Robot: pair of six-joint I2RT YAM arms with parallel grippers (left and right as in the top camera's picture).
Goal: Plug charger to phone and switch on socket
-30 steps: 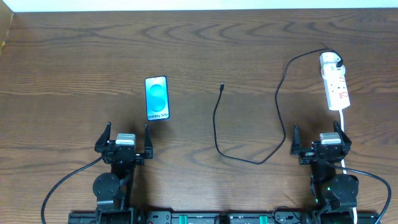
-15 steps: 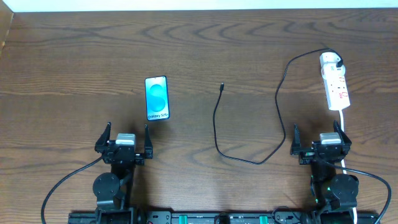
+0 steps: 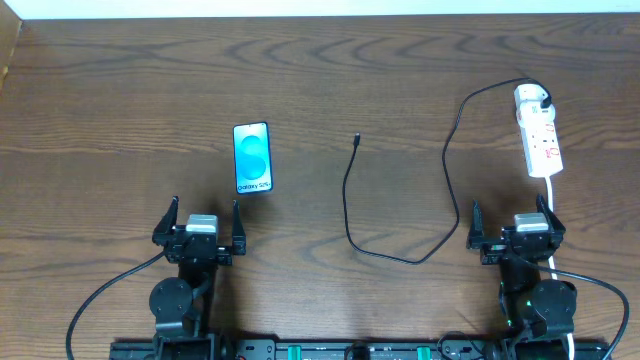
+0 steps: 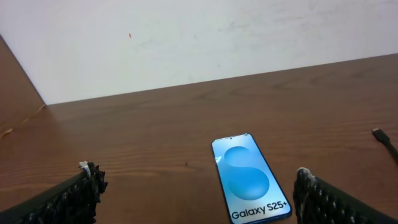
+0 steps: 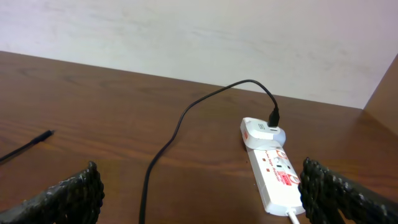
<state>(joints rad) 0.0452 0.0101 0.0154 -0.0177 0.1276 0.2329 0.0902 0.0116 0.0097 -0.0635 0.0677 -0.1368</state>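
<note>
The phone point(image 3: 252, 157) lies flat, cyan screen up, left of centre; it also shows in the left wrist view point(image 4: 249, 177). The black charger cable point(image 3: 352, 200) loops across the middle, its free connector tip point(image 3: 357, 137) right of the phone, its white adapter point(image 3: 530, 97) plugged into the far end of the white socket strip point(image 3: 541, 140). The strip also shows in the right wrist view point(image 5: 277, 177), with the adapter point(image 5: 261, 132). My left gripper point(image 3: 198, 232) is open, just short of the phone. My right gripper point(image 3: 515, 232) is open, just short of the strip.
The strip's white cord point(image 3: 553, 195) runs back past my right gripper. A white wall edge point(image 3: 320, 8) borders the far side of the wooden table point(image 3: 120, 100).
</note>
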